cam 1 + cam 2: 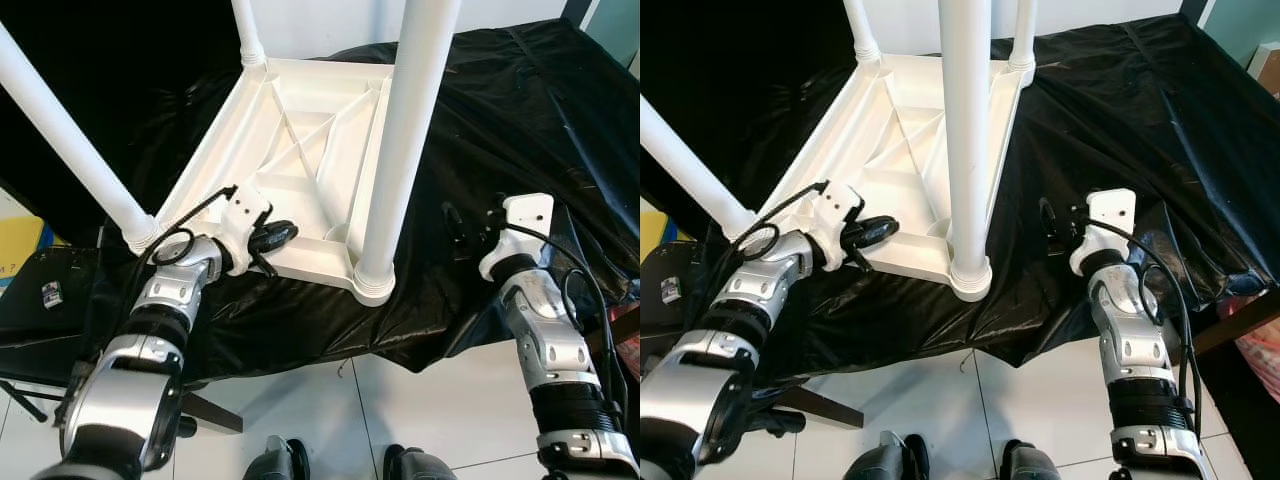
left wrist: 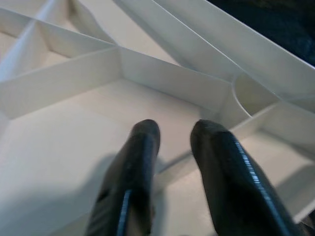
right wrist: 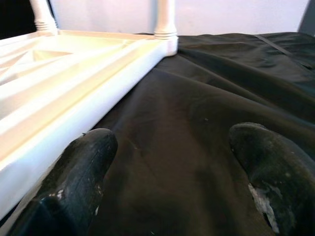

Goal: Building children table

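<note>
On the counter, which is draped in a black plastic sheet, a white children's table lies upside down, its ribbed underside facing up. White legs rise from its corners: one at the near right corner, one at the near left corner slanting off to the left, and one at the far left corner; the right eye view also shows a fourth at the far right corner.

The left gripper reaches over the table's near edge, between the two near legs. Its wrist view shows its two black fingers a narrow gap apart, hovering just above a ribbed panel and pinching nothing.

The right gripper sits to the right of the table, low over the black sheet. Its fingers are spread wide with only sheet between them, one finger just beside the table's white side rim.

White floor tiles lie near the robot's feet, and a dark seat stands at the left.
</note>
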Controlling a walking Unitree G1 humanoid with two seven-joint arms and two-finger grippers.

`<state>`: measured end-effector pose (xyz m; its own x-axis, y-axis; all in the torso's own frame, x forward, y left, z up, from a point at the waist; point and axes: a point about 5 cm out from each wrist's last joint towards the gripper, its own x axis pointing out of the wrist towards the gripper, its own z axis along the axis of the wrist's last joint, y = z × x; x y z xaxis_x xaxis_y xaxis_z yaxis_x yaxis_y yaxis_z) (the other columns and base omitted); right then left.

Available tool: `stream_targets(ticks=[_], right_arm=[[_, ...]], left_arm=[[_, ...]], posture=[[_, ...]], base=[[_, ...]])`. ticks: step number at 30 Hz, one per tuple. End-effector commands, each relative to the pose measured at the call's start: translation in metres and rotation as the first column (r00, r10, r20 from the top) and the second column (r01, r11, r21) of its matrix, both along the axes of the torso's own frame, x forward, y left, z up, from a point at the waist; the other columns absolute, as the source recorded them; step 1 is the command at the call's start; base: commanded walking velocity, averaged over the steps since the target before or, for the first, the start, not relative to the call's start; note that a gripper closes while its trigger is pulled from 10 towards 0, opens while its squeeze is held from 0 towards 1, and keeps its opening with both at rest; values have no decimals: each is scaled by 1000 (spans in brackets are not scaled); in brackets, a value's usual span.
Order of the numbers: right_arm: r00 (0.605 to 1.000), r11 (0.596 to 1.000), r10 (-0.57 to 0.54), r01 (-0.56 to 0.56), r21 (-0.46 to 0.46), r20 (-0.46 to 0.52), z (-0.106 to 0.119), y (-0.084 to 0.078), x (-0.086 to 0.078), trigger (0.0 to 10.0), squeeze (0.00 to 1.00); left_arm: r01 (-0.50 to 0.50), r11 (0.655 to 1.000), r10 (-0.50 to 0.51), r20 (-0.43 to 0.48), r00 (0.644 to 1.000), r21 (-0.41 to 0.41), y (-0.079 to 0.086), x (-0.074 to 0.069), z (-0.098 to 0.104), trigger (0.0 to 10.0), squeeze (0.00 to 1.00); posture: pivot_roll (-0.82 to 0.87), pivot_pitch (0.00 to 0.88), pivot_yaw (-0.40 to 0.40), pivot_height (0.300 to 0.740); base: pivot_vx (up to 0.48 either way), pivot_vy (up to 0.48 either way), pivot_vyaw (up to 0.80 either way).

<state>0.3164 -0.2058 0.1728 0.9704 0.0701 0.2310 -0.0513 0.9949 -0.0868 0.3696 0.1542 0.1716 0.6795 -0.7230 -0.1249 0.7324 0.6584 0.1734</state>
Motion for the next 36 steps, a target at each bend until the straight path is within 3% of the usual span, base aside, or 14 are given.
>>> stream_targets(ticks=[1, 3, 4, 7, 8, 9, 15, 16, 17, 20, 25, 28, 29, 36], right_arm=[[1000, 1000, 12, -12, 8, 1, -2, 0, -6, 10000, 0], [1000, 1000, 26, -26, 6, -4, -3, 1, -10, 10000, 0], [999, 999, 48, -48, 4, -10, -4, 2, -14, 10000, 0], [991, 992, 130, -130, 3, -32, -7, 6, -23, 10000, 0], [985, 986, 169, -169, 9, -40, -8, 8, -27, 10000, 824], [974, 975, 222, -222, 4, -48, -8, 10, -31, 10000, 1000], [939, 942, 334, -335, 4, -80, -9, 15, -39, 10000, 1000], [910, 914, 401, -405, -11, -106, -9, 17, -43, 10000, 1000], [876, 884, 462, -468, -16, -137, -9, 18, -46, 10000, 0], [809, 822, 554, -569, -24, -198, -9, 18, -50, 10000, 0], [656, 680, 684, -732, -49, -319, -7, 22, -55, 10000, 0], [638, 655, 694, -752, -76, -335, -6, 23, -53, 10000, 0], [635, 644, 700, -759, -96, -328, -4, 28, -46, 10000, 0], [648, 649, 699, -752, -112, -303, -6, 43, -33, 10000, 0]], left_arm=[[16, 1000, -16, -5, 1000, -21, 8, -6, 1, 10000, 1000], [6, 999, -5, 12, 1000, -39, 10, -9, 3, 10000, 1000], [-7, 998, 9, 29, 1000, -57, 13, -14, 5, 10000, 0], [-42, 996, 47, 59, 997, -83, 19, -28, 6, 10000, 0], [-55, 995, 61, 76, 995, -82, 22, -33, 6, 10000, 0], [-76, 993, 84, 91, 992, -85, 24, -37, 6, 10000, 0], [-109, 988, 120, 101, 988, -106, 26, -46, 8, 10000, 0], [-113, 985, 124, 78, 989, -132, 26, -51, 9, 10000, 0], [-119, 986, 130, 90, 987, -115, 27, -56, 10, 10000, 0], [-128, 986, 137, 79, 987, -109, 29, -64, 11, 10000, 0], [-105, 988, 115, 89, 989, -110, 9, -73, 18, 10000, 0], [-95, 989, 107, 100, 989, -113, 2, -75, 20, 10000, 0], [-69, 989, 81, 81, 993, -132, -13, -76, 18, 10000, 0], [13, 991, -5, 59, 998, -133, -41, -83, 11, 10000, 0]], posture=[[-70, 128, 58, 740], [-73, 120, 53, 740], [-76, 116, 50, 740], [-78, 108, 46, 740], [-77, 104, 42, 740], [-73, 100, 38, 740], [-65, 94, 29, 740], [-60, 88, 26, 740], [-54, 85, 23, 740], [-40, 83, 17, 740], [-19, 69, 12, 740], [-12, 65, 12, 740], [-4, 61, 10, 740], [0, 62, 8, 740]], base=[[0, 0, 0], [0, 0, 0], [0, 0, 0], [0, 0, 0], [0, 0, 0], [0, 0, 0], [0, 0, 0], [0, 0, 0], [0, 0, 0], [0, 0, 0], [0, 0, 0], [0, 0, 0], [0, 0, 0], [0, 0, 0]])
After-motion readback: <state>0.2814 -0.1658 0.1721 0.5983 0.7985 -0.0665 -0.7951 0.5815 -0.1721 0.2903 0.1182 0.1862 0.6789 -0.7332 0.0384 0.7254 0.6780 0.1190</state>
